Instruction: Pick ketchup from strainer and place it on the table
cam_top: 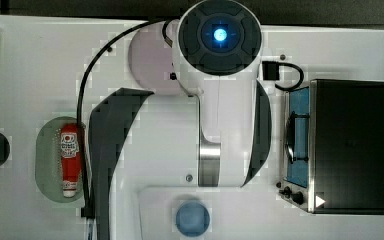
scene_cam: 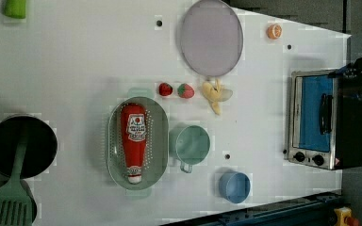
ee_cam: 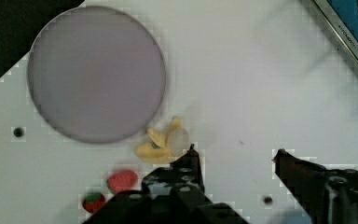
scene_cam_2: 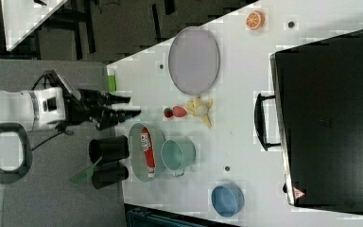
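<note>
Gripper (ee_cam: 235, 151) fingers spread apart with nothing between them, bare white table (ee_cam: 242, 84) under the gap. In the wrist view a peeled banana (ee_cam: 163, 144) sits just beside one fingertip (ee_cam: 191, 156), two strawberries (ee_cam: 114, 186) near it, and the big grey-lilac plate (ee_cam: 95, 72) beyond. In the right view the gripper (scene_cam_2: 132, 109) hangs at the right view's left, above the table edge, pointing toward the strawberries, well apart from the ketchup (scene_cam_2: 146, 151)

Ketchup (scene_cam: 134, 141) lies flat inside the strainer (scene_cam: 158, 146), lengthwise along the oval, white cap at the left view's bottom end, label up. Nothing touches it. In the top view the ketchup (cam_top: 70, 159) in the strainer (cam_top: 47, 160) is at the top view's left, beside the arm's black cable

Left view: green cup (scene_cam: 192, 145) just right of the strainer, touching or nearly touching its rim, cannot tell which; blue cup (scene_cam: 234, 187) below-right of it; strawberries (scene_cam: 175, 90) and banana (scene_cam: 215, 94) above the strainer and cup, plate (scene_cam: 211, 37) above those; orange slice (scene_cam: 274, 31) at the far right top; toaster oven (scene_cam: 321, 117) at the left view's right edge; black pot (scene_cam: 21, 146) with a green spatula (scene_cam: 9, 197) at the left view's left; green bottle (scene_cam: 15, 8) in the top left corner
</note>
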Controlling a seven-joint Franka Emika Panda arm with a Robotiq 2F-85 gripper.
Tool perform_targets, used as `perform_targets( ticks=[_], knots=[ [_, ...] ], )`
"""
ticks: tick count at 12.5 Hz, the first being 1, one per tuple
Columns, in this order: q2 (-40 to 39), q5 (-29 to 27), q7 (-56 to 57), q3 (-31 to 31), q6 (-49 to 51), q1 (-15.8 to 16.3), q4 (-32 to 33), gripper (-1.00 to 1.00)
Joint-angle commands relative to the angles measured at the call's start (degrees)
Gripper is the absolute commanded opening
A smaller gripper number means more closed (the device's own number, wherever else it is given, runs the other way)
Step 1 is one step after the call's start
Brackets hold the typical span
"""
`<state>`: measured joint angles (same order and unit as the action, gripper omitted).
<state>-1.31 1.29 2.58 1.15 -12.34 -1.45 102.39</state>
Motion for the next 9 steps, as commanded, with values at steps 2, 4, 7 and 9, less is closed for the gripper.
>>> perform_targets(
  ticks=[2,4,7,9],
  knots=[
    [13.67,-2.14,-9.3,3.39,7.71,-5.65,5.41,0.81],
    [13.04,-2.14,-9.3,6.34,7.58,-5.21,5.41,1.0],
    [11.57,-2.14,-9.3,12.97,7.45,-4.85,5.41,1.0],
    [10.32,-2.13,-9.3,17.9,7.28,-4.74,5.41,1.0]
  ],
)
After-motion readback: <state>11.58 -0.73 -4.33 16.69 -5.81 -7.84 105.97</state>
